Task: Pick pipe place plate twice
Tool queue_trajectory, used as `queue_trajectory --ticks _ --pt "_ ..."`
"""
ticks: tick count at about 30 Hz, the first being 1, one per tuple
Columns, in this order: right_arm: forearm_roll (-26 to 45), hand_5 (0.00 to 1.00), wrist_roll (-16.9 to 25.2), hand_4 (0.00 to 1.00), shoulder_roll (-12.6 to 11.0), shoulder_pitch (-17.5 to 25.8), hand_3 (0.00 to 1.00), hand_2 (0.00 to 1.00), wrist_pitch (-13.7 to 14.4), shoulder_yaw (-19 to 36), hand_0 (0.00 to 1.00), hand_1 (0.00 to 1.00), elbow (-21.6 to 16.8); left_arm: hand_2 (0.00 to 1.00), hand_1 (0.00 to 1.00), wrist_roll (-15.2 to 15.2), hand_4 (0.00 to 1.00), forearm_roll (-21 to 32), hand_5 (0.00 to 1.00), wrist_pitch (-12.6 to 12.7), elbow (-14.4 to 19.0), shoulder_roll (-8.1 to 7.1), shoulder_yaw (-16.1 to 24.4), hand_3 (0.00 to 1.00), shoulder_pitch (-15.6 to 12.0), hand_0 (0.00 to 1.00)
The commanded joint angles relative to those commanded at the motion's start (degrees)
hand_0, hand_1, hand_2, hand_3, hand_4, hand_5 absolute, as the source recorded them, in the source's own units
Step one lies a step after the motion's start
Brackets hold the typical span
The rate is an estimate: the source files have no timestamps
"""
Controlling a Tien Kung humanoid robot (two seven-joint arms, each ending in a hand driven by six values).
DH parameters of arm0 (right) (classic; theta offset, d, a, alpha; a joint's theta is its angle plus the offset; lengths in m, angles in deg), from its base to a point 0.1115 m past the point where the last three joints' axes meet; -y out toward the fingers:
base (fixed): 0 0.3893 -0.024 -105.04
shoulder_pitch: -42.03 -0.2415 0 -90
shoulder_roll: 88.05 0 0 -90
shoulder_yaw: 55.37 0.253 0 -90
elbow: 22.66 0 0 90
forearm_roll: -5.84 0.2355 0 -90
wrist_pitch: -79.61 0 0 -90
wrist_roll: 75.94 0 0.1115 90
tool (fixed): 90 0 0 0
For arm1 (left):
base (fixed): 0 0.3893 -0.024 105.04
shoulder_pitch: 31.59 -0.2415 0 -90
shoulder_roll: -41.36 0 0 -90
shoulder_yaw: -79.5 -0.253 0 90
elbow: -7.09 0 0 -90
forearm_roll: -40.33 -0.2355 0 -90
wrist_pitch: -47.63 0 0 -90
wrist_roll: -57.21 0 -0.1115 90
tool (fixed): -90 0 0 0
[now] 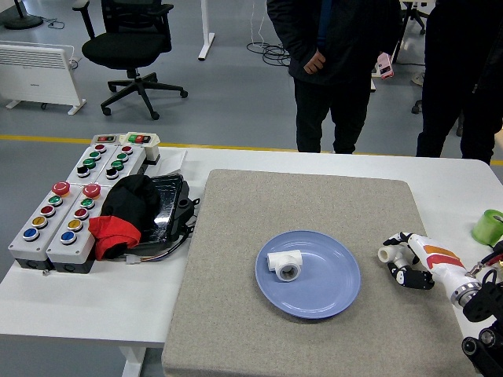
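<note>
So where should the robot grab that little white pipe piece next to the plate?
Probably around its short straight body, coming from the right, where the right hand already is. The white pipe lies on the grey mat, right of the blue plate, its round open end facing the plate. Fingers seem curled about it; firmness unclear.
</note>
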Motion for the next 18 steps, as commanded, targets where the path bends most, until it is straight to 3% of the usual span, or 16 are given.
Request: queue_trajectory --ticks 10,18 --pt "-2.8 0.179 -1.2 0.509 -1.1 0.4 0.642 0.549 -0.8 -1.0 0.379 0.51 -8.8 0.703 0.746 0.0 0.41 -0.7 0.998 0.1 0.0 -0.03 0.4 0.651 -0.2 0.738" --pt "-3.4 0.198 -3.2 0.521 -2.1 0.9 0.651 0.567 -3.5 -5.6 0.41 0.535 -19.4 0.703 0.746 -0.2 0.409 -1.2 0.998 0.1 0.1 -0.05 0.7 0.651 -0.5 0.739"
